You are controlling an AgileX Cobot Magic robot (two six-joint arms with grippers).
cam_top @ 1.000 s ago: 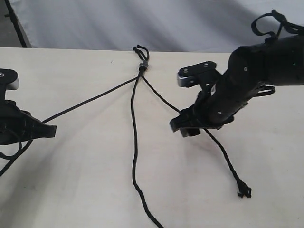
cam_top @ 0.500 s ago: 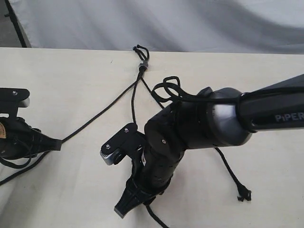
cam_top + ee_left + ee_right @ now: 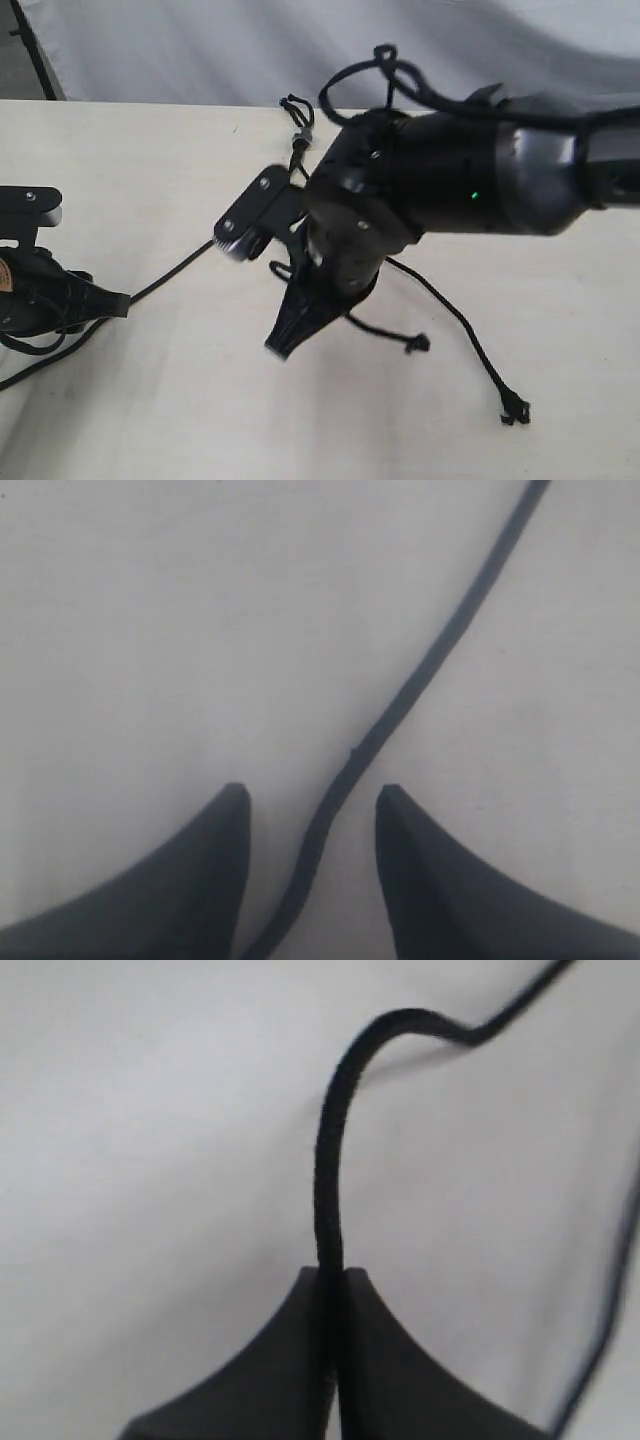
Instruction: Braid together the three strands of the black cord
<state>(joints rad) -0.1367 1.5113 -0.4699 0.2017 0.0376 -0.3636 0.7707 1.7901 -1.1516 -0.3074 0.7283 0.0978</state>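
At the far left of the exterior view the left gripper (image 3: 120, 298) sits low over the bench (image 3: 150, 160), and its wrist view shows the fingers (image 3: 215, 850) apart, with the left strand (image 3: 420, 675) lying loose on the bench in the gap between them, touched by neither. From there the left strand's long axis runs diagonally up and to the right toward the grey band (image 3: 303, 137) at the far edge, though the right arm hides the last stretch. The right arm reaches across the middle, so the right gripper (image 3: 283, 347) hangs between the left strand and the other two, pointing down and leftward. Its fingers (image 3: 285, 1350) are pressed together on the held strand (image 3: 328, 1160), which rises straight out of the pinch and curves away. I judge its loose tail to be the short length ending in a knotted tip (image 3: 417, 343) just right of the gripper. Furthest right, the right strand (image 3: 470, 340) lies slack, well apart. The coming cross turns on the held strand being carried leftward over the left strand, and the right arm is much the nearer. No lettering can be read; a small label (image 3: 5, 280) on the left arm is cut off.
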